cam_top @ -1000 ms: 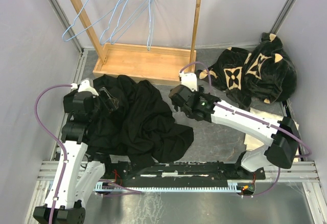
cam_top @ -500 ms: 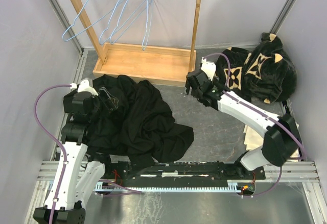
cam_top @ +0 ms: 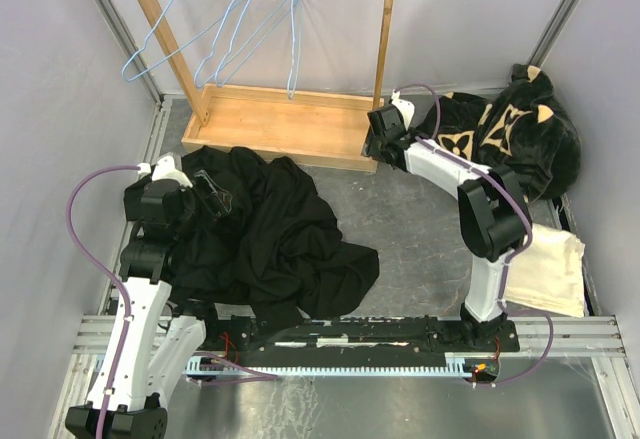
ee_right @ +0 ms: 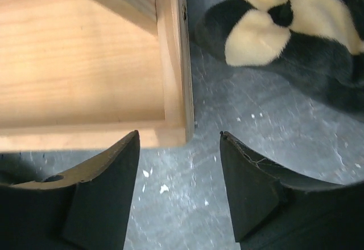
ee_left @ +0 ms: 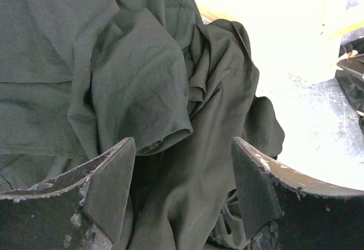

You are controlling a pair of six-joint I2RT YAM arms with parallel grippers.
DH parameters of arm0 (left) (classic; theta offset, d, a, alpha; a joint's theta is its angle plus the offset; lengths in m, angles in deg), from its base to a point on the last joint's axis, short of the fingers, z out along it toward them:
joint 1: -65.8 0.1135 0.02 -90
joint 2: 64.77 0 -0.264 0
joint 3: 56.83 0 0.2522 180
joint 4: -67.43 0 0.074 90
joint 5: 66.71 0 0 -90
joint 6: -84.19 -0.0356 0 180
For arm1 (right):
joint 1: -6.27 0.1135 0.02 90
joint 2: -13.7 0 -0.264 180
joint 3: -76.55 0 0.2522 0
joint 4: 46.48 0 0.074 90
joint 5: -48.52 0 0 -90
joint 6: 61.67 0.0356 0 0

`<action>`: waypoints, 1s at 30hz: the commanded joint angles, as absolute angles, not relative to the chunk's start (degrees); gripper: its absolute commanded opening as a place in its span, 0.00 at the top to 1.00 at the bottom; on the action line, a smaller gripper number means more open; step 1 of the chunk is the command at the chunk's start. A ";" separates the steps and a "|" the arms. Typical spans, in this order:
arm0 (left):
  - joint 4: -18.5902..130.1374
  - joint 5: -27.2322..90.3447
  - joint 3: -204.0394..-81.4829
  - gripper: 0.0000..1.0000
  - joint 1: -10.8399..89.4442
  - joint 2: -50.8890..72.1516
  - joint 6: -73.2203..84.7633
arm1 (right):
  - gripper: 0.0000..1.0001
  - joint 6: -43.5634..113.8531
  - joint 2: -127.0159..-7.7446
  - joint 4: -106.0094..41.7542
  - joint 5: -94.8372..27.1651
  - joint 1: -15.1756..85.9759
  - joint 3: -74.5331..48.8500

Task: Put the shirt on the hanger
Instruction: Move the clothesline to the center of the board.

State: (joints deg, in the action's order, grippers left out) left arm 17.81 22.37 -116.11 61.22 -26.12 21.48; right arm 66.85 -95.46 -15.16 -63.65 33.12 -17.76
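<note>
The shirt (cam_top: 270, 234) is a crumpled heap of plain black cloth on the left half of the grey floor; no white tag shows. My left gripper (cam_top: 221, 199) hovers over the heap's upper left. In the left wrist view, the left gripper (ee_left: 182, 140) is open above the shirt (ee_left: 142, 79), whose folds run under the gap. Several light-blue wire hangers (cam_top: 243, 21) hang from the rack's top rail. My right gripper (cam_top: 376, 146) is at the front right corner of the rack's base. In its wrist view, the right gripper (ee_right: 179, 133) is open over bare floor.
The wooden rack's base (cam_top: 270, 124) lies along the back, its corner (ee_right: 170, 119) just ahead of the right fingers. A black plush garment with tan flowers (cam_top: 505, 139) sits at the back right, close beside the right gripper (ee_right: 284, 25). A cream cloth (cam_top: 548, 271) lies at the right edge.
The right arm has swung from the shirt's right edge back to the rack base's corner, and its jaws have narrowed somewhat. One hanger sways. The left arm has not moved.
</note>
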 commanded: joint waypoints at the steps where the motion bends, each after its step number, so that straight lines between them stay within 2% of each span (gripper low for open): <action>1: 20.63 22.83 -116.03 0.26 60.91 -25.71 20.16 | 0.36 67.16 -99.94 -17.46 -60.36 31.46 -24.66; 10: 20.54 22.11 -116.03 0.26 60.75 -25.39 20.32 | 0.47 67.11 -108.96 -13.43 -60.62 29.26 -33.53; 19: 20.54 22.41 -116.11 0.26 60.74 -24.62 20.21 | 0.60 66.31 -111.61 -15.14 -59.15 28.21 -32.06; 30: 20.36 21.68 -116.11 0.26 60.88 -25.18 20.38 | 0.65 64.28 -113.95 -16.49 -57.52 28.25 -30.85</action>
